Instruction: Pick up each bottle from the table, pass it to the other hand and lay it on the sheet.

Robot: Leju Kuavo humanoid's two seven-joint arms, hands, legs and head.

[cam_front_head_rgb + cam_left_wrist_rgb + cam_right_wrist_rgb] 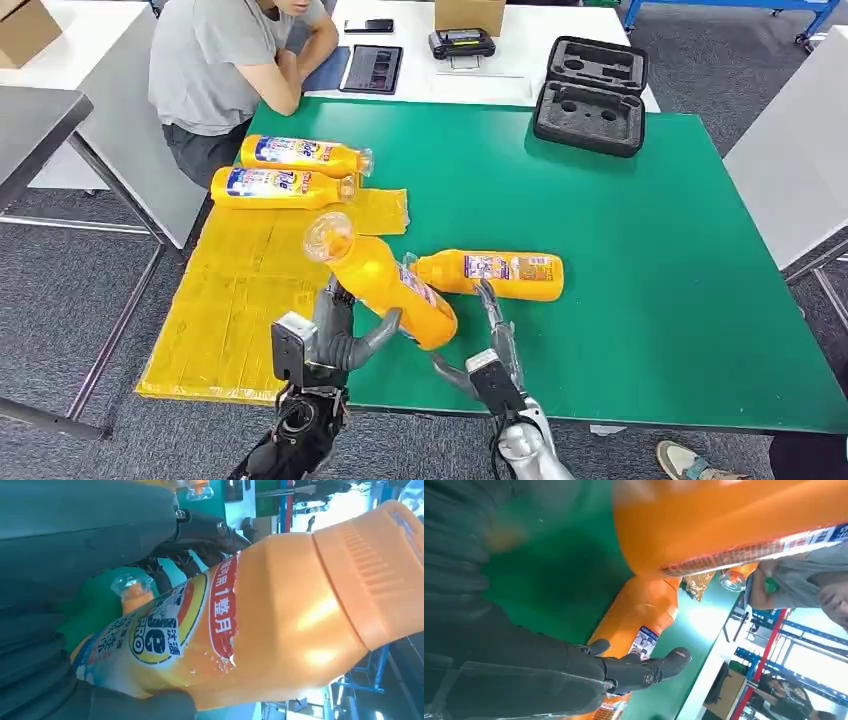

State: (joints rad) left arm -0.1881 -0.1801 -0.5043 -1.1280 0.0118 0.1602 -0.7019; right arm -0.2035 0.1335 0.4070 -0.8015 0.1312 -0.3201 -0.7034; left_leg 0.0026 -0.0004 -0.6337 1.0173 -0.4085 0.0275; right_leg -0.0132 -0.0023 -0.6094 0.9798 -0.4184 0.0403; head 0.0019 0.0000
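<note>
My left hand (335, 335) grips an orange detergent bottle (385, 285) around its body and holds it tilted above the green table (620, 250), its clear cap pointing up toward the yellow sheet (240, 300). In the left wrist view the bottle (280, 630) sits between thumb and fingers (210, 530). My right hand (490, 340) is open just beside the bottle's base, its fingers (644, 670) stretched out. A second bottle (500, 273) lies on the table behind that hand. Two more bottles (300, 155) (280, 187) lie side by side at the sheet's far end.
A person in a grey shirt (225, 60) sits at the table's far left corner, near the sheet. An open black case (590, 95) rests on the far edge. A tablet (372, 68) and a small device (460, 43) lie on the white table beyond.
</note>
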